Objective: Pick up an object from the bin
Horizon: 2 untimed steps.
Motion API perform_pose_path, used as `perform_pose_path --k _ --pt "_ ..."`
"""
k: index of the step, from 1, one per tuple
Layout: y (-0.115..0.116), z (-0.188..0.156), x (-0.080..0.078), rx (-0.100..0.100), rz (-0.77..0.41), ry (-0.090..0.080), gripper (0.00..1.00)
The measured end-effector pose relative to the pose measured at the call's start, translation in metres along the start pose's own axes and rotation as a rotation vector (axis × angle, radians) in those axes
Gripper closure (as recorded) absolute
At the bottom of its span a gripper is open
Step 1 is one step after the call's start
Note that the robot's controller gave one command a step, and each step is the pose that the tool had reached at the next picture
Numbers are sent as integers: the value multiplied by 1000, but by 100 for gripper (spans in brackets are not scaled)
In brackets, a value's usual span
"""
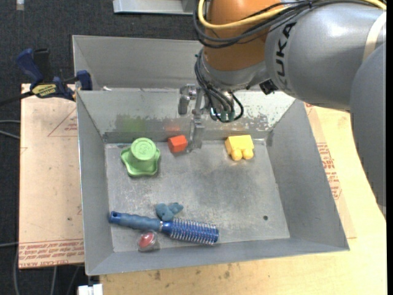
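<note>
My gripper (pixel 196 141) hangs down at the back of the bin, near the middle of the back wall. Just left of its tip, a small orange-red cube (pixel 178 143) lies on the bin floor, close beside the gripper. A yellow block (pixel 239 147) with a notched lower edge sits to the right of the gripper, a short way off. A green round cup-like piece (pixel 141 157) with a wavy base stands farther to the left.
At the front left of the bin lies a blue brush (pixel 166 227) with a long handle. A small grey-blue piece (pixel 167 210) rests above it and a reddish ball (pixel 147 241) below it. The arm's orange cover and cables hang over the back wall.
</note>
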<state>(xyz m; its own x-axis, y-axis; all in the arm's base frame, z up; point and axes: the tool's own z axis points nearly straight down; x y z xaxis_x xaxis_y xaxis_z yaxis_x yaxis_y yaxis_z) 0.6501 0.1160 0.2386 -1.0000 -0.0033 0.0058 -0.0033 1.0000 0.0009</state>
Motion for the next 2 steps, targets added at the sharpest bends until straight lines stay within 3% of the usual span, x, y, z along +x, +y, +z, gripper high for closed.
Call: perform_pose_path --k 1,2 --pt "140 -25 -6 -6 132 -11 0" --pt "79 39 85 5 75 4 0"
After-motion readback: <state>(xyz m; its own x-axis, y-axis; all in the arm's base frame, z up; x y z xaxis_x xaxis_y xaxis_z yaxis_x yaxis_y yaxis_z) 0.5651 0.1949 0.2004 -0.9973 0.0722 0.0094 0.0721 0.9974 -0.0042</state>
